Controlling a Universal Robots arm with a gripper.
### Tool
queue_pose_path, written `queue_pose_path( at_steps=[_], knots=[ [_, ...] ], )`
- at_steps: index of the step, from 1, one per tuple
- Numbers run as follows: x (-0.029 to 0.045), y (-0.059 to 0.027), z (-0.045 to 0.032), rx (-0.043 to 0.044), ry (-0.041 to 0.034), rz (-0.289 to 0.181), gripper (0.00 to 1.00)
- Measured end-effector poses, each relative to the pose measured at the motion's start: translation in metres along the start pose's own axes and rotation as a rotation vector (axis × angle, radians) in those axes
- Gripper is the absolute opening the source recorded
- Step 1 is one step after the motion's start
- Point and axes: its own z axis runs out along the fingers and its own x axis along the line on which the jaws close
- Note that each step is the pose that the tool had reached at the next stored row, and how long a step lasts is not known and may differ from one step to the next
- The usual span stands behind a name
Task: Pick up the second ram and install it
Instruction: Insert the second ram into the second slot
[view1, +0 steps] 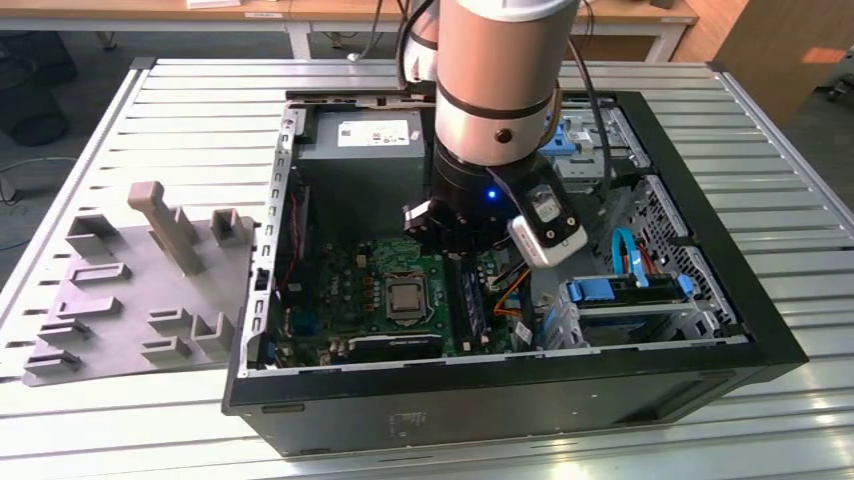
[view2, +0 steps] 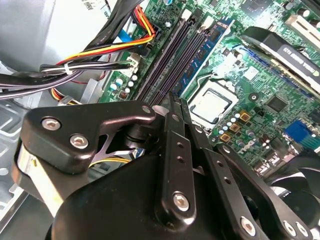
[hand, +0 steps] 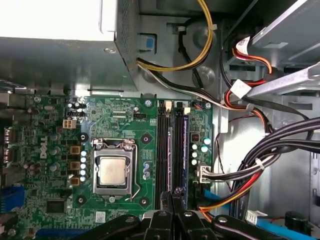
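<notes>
So everything sits on a slatted silver metal table. Two things rest straight on it. One is a black computer case, lying on its side with the panel off. The other is a flat grey plastic holder plate with upright blocks, right beside the case on the exterior view's left, pretty much butted against it.

1. Arm: pale silver-grey cylinder with a black ring band and a small dark round cap on its side.
2. Under it, black wrist housing with a small blue light.
3. White-and-grey camera block on the housing's side. Black cables run alongside the arm.
4. Gripper: matte black linkage bars with rounded ends, silver socket-head screws, thin flat black fingers.
</notes>
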Motion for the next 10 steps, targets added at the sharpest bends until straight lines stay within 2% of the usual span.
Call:
queue_pose_path(
  at_steps=[10],
  knots=[
    [-0.0007,0.0045,0.0101,-0.0005,-0.0001,0.000,0.11]
  ],
)
